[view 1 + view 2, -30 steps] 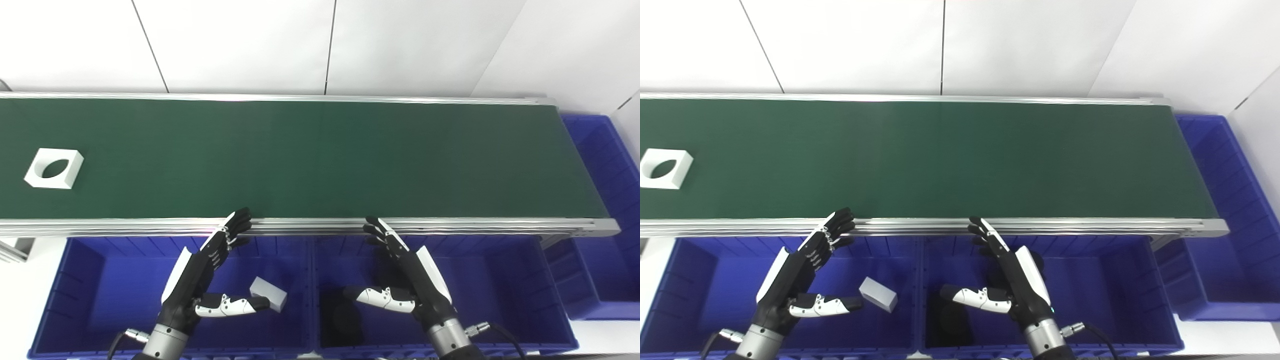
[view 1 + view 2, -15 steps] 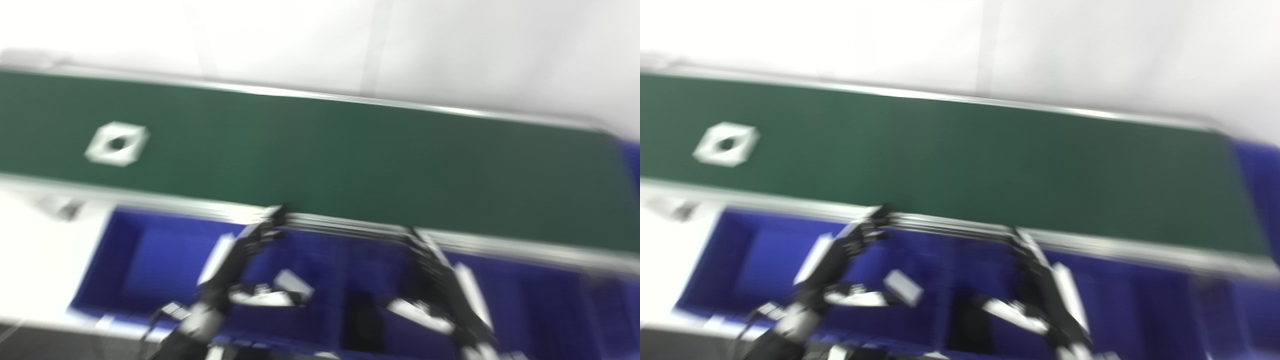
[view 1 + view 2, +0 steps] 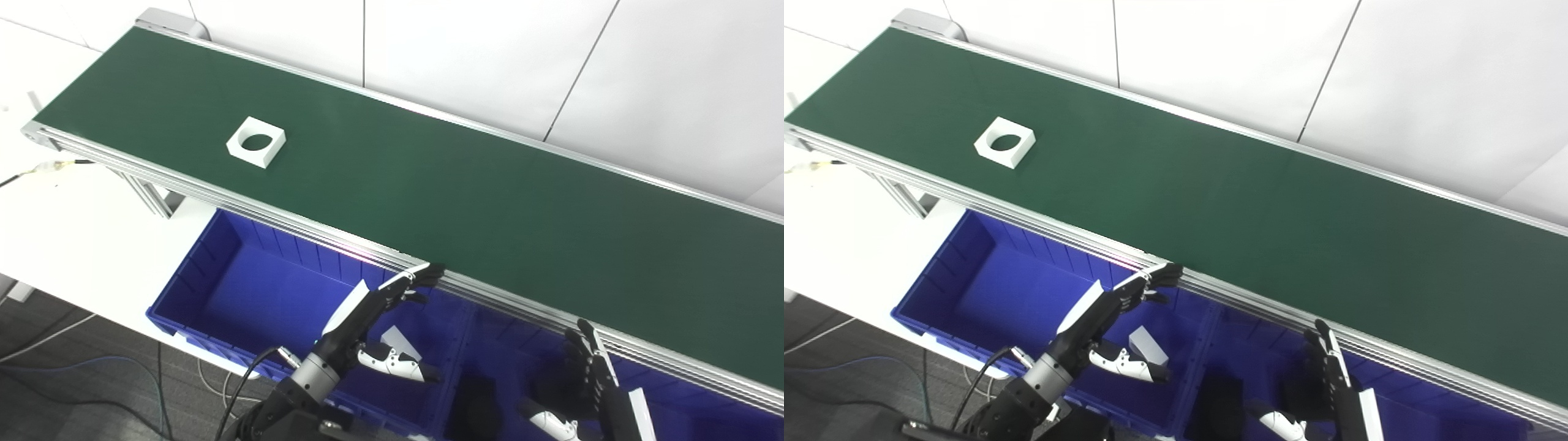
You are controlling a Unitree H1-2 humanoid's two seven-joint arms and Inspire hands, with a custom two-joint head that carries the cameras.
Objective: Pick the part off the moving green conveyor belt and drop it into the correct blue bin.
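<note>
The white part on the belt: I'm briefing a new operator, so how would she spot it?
Find the long green conveyor belt and follow it toward its far left end. There a lone white square block lies flat on it, with a round hole through its middle, unlike the solid white piece in the blue bin.

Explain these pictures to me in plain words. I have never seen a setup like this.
Both pictures come from two cameras side by side on a humanoid robot's head, looking down at its work. The long dark strip is a green conveyor belt. On it lies one white square part with a round hole, far to the left. Below the belt's near edge sit blue bins; the left one holds a small white block, and a dark object, too unclear to identify, lies in the next. The left robot hand and the right robot hand hover open over the bins, holding nothing.
</note>
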